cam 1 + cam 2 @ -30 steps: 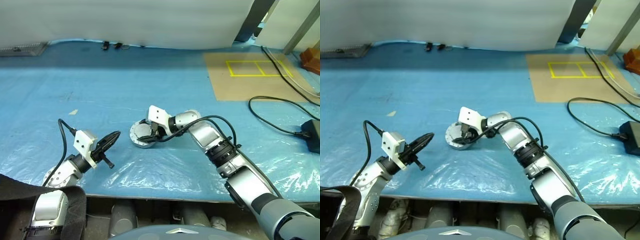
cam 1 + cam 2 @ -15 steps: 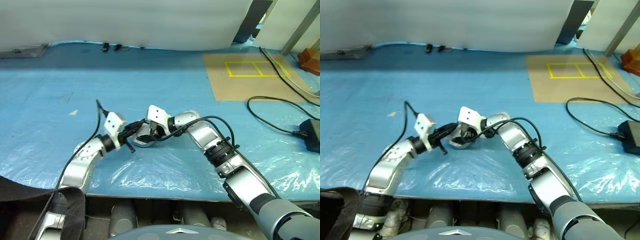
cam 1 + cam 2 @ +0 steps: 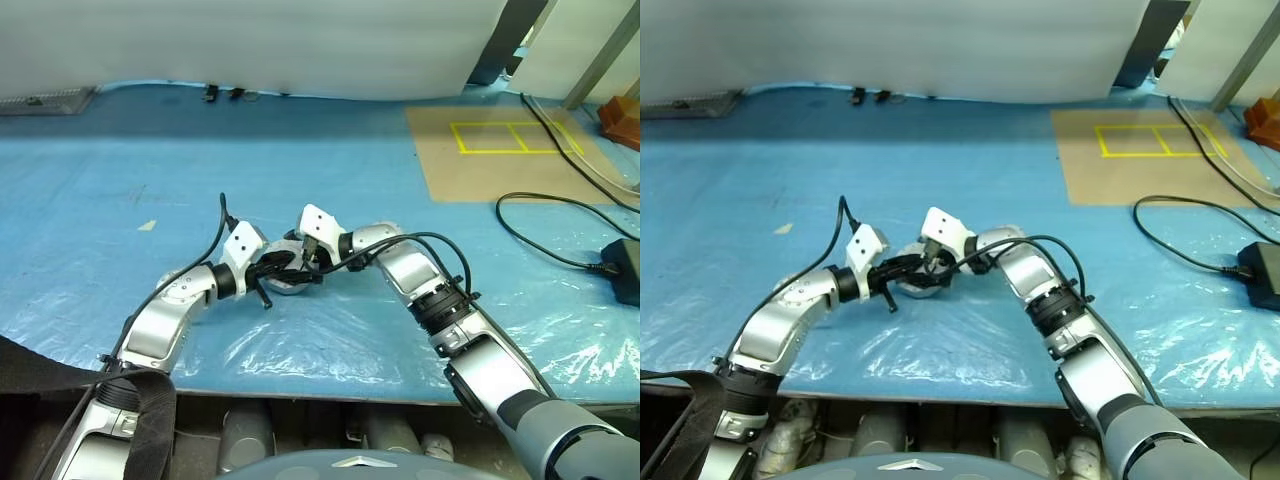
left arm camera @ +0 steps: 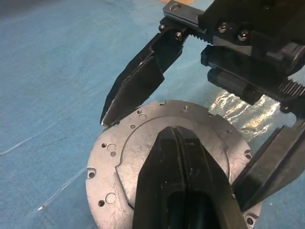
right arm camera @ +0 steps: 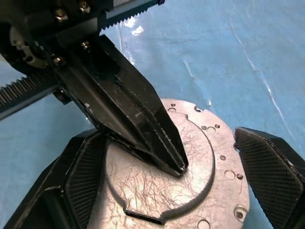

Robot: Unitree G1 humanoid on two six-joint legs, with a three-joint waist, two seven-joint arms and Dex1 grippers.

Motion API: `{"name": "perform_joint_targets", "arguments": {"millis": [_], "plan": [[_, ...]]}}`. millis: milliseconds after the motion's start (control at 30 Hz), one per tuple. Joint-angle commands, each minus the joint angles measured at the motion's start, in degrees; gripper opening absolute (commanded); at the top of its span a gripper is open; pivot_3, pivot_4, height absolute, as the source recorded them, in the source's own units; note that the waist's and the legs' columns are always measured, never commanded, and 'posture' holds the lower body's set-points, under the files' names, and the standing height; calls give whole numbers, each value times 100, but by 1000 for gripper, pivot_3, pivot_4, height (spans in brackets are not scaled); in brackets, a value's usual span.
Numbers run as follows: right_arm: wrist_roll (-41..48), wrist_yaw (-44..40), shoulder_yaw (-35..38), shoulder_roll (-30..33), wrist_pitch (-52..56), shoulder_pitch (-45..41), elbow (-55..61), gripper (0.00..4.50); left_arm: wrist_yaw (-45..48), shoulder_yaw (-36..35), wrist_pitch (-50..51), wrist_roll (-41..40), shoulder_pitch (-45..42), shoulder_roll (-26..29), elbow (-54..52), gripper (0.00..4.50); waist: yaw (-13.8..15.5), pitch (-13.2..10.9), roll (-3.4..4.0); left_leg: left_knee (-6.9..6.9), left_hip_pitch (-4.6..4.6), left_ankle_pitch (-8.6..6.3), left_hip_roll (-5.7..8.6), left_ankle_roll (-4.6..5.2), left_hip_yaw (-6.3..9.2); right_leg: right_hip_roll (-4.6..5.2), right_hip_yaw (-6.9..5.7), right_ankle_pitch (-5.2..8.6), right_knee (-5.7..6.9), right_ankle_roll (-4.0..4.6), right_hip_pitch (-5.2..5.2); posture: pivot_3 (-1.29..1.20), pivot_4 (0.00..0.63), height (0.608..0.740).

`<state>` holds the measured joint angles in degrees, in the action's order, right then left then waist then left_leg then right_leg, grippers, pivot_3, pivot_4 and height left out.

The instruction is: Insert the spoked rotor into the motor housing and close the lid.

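The motor housing [image 4: 107, 191] is a round silver disc lying flat on the blue sheet, with a raised scratched lid [image 5: 143, 191] on top. My left gripper [image 4: 174, 131] is shut, and its joined tips rest on the middle of the lid. My right gripper [image 3: 300, 268] comes in from the opposite side and is open. Its fingers [image 5: 269, 162] straddle the housing's rim on both sides, holding nothing. The spoked rotor is hidden.
Wrinkled blue plastic covers the table [image 3: 330, 340]. A brown board with yellow tape [image 3: 500, 150] lies at the far right. Black cables [image 3: 540, 230] and a black box [image 3: 625, 265] sit at the right edge. The table's front edge runs close below the arms.
My left arm swung from the table's left over to the housing and set its shut tips on the lid. The right gripper stayed at the housing and spread wider.
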<state>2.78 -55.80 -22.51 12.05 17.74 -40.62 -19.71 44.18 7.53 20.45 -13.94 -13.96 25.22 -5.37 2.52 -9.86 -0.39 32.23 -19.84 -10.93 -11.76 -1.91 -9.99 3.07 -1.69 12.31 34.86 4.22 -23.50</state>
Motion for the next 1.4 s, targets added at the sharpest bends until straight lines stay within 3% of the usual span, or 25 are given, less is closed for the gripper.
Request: {"name": "perform_joint_targets", "arguments": {"millis": [33,267,467,633,867,967,1100,1233,1400], "plan": [[372,102,554,6,-47,-84,379,4470,38,4,157,61,235,152,177,0,-14,0,0,0,-3,0,0,0,0,0,0,0,0,0,-5,0,150,740],[841,-66,928,190,851,-51,566,4470,86,-256,-16,-7,200,227,322,0,-8,0,0,-5,-21,0,-1,-1,-2,-3,1,-1,-1,1,-27,0,150,740],[1240,-3,933,393,3055,20,820,4470,92,-255,-91,8,198,224,372,0,-6,0,1,-5,-19,1,-1,-1,-2,-4,1,0,-1,0,-26,0,150,740],[1636,565,1245,45,4662,-79,811,4470,91,-228,-127,6,201,186,381,0,-1,-1,2,-8,-18,12,-2,-21,-1,-4,1,0,-1,0,-28,0,150,740],[2278,1240,2169,-660,5921,-123,704,4470,83,-233,-165,12,205,192,399,0,6,-1,2,-12,-19,13,-1,-24,0,-3,2,0,-6,-1,-29,0,150,740],[2522,1435,2679,-897,6258,-164,636,3866,70,-235,-164,17,212,183,385,0,1,-1,3,-19,-24,14,-2,-25,0,-4,4,0,-6,-1,-41,0,150,740],[2697,1635,3147,-1066,6516,-212,572,2521,65,-242,-174,21,229,172,390,0,6,-1,3,-26,-28,14,-1,-26,-1,-4,6,0,-7,-1,-49,0,150,740],[2697,1727,3047,-1033,6466,-142,587,1324,38,-344,-215,-59,262,75,445,0,8,0,8,-28,-27,14,0,-26,-1,-3,7,1,-8,-2,-49,0,150,740],[2598,1880,2841,-1028,6416,-93,538,1156,-166,-710,-271,-330,265,-167,392,0,-1,0,10,-29,-24,14,0,-27,-1,-3,8,1,-8,-3,-49,0,150,740]]}}
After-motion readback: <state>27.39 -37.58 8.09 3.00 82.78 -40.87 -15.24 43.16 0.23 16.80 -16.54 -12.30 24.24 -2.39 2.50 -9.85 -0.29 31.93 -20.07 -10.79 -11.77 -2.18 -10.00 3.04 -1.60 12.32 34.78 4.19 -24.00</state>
